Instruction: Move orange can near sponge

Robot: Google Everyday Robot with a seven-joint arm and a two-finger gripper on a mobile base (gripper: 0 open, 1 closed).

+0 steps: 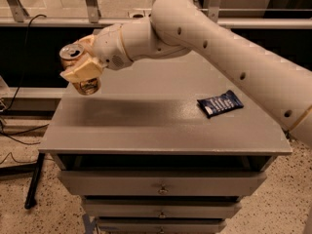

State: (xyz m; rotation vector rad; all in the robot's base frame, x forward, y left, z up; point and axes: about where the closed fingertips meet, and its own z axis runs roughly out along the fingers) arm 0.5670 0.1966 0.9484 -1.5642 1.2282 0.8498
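Note:
The orange can (pixel 73 52) is held at the table's left edge, tilted, its silver top toward the upper left and its base (pixel 89 86) a little above the grey tabletop (pixel 146 126). My gripper (pixel 80 68) is shut on the can, and its cream-yellow fingers (pixel 78 72) wrap the can's middle. The white arm reaches in from the right across the back of the table. The sponge is not in view; it may be hidden behind the arm.
A dark blue snack packet (pixel 220 103) lies on the right part of the table. Drawers (pixel 161 184) sit under the tabletop. A metal rail and glass run behind the table. Cables (pixel 14 140) lie on the floor at the left.

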